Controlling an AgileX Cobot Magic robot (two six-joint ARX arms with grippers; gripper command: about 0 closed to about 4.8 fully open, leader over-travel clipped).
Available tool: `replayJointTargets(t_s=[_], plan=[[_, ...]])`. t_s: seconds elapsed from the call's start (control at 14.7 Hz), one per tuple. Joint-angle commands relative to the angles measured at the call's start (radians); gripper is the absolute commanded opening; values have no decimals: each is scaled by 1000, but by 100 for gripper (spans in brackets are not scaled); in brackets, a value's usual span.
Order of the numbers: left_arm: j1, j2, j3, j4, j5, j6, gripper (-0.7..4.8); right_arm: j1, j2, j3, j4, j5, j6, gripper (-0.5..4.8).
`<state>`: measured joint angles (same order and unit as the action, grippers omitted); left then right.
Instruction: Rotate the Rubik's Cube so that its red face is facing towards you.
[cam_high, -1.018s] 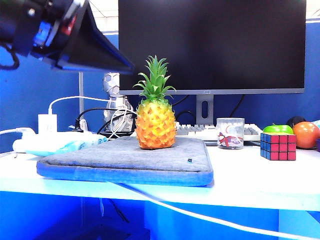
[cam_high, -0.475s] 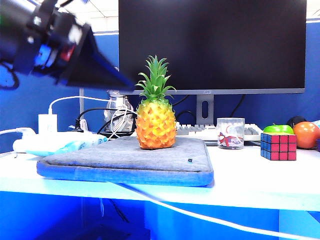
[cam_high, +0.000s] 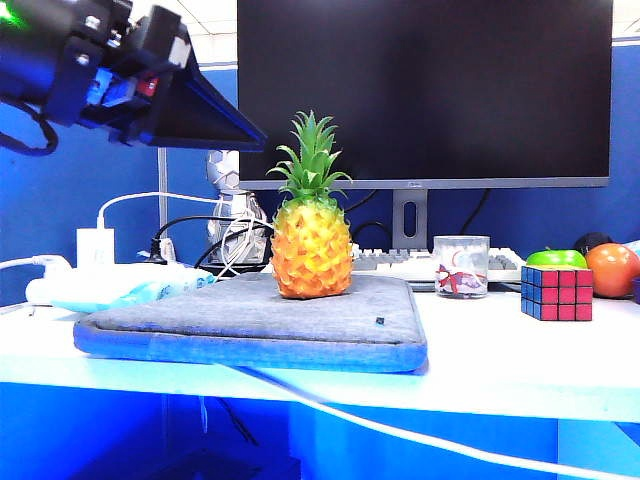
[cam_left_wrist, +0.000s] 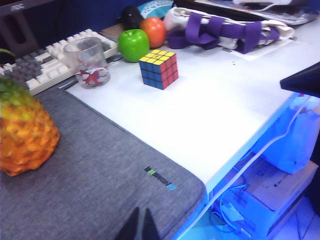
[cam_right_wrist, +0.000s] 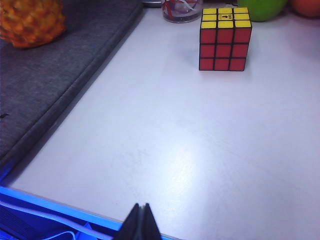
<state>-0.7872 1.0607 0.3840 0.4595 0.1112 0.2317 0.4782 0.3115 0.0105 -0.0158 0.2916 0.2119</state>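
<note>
- Left gripper: fingertips pressed together, nothing held, high above grey mat.
- Right gripper: tips closed, empty, over white table near its front edge.
- Rubik's Cube: on table beside green apple, red face toward right wrist camera, well apart from both grippers.

- I am at an office desk: a white desktop backed by a blue partition wall.
- A large dark monitor on its stand sits behind a white-and-grey keyboard.
- Power adapter and tangled cables lie at the rear left; a white cable hangs off the front edge.
- A grey padded laptop sleeve lies flat on the desk.
- Under the desk I see cardboard boxes.
</note>
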Motion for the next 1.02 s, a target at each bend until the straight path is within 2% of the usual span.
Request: replayJointTargets(t_s=[0.07, 0.27, 0.41, 0.54, 0.68, 0.81, 0.88, 0.95, 1.02], plan=[[0, -3, 4, 12, 1, 0, 4, 0, 0, -9, 13, -2, -3, -6], [0, -19, 1, 0, 2, 0, 4, 0, 0, -9, 13, -2, -3, -5], [0, -93, -6, -48, -3, 0, 4, -1, -16, -9, 6, -1, -3, -6], [8, -286, -56, -98, 11, -1, 4, -2, -76, -9, -5, 5, -3, -6], [64, -412, -91, -100, 51, -3, 4, -13, -134, -10, -10, -10, -3, -6], [231, -504, -113, -100, 145, -3, 4, -119, -222, -9, -10, -39, -3, -6], [297, -525, -118, -101, 155, -3, 4, -195, -257, -10, -10, -46, -3, -6], [396, -566, -137, -100, 148, -3, 4, -313, -304, -9, -10, -43, -3, -6], [440, -617, -171, -99, 135, -3, 4, -386, -310, -9, -2, -33, -3, -6]])
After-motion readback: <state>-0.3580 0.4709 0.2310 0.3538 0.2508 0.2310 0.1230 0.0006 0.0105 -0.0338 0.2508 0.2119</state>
